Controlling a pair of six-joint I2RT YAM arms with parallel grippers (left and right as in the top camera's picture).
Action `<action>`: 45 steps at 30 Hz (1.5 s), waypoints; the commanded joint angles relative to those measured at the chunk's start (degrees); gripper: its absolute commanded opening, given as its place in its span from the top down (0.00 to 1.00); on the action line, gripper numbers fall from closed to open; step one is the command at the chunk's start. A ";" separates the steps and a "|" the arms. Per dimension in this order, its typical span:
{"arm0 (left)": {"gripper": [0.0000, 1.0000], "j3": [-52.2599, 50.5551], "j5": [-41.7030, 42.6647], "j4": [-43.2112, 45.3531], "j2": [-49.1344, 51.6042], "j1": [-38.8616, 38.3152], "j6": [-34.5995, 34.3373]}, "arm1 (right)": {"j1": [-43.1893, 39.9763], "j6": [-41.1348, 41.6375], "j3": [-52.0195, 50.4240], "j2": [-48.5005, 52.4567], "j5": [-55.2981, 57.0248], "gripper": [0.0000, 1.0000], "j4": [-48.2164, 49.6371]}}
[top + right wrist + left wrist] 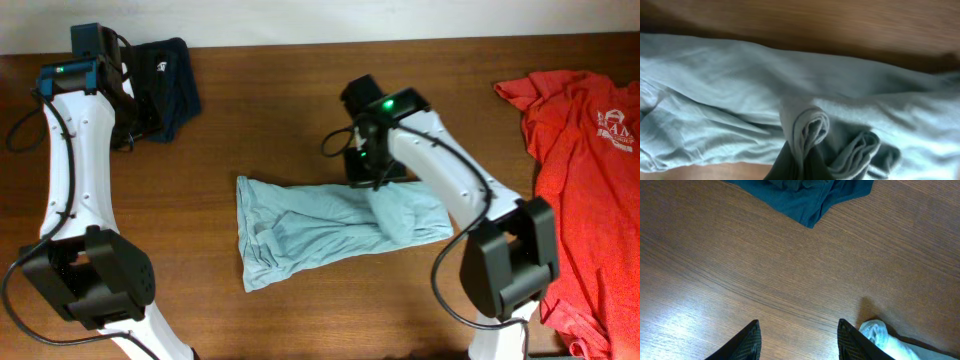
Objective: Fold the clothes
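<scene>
Right gripper [796, 161] is clamped tight on a rolled fold of the pale blue-grey T-shirt [300, 232], which is laid as a long strip at the middle of the table [300, 100]. Which edge is pinched can't be told. The fold should be carried level across, kept taut, and laid flush. Left gripper [797, 340] is held half open, empty.

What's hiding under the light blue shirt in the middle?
Only the brown wooden table shows around the pale blue shirt, which lies on it. The right gripper pinches a rolled fold. Anything beneath the cloth is covered, so I cannot tell.
</scene>
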 commanded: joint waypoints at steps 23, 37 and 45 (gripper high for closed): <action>0.51 0.90 -0.61 -0.39 -0.83 -0.94 0.90 | -4.59 -2.93 2.10 -2.25 4.96 0.57 -8.37; 0.51 0.85 -0.61 -0.74 -0.81 -1.38 0.90 | -6.08 -2.93 -16.06 -1.84 4.87 0.91 5.25; 0.51 0.85 -0.59 -0.70 -0.81 -1.38 0.87 | -5.99 -5.11 -18.05 -1.84 -12.15 0.91 6.05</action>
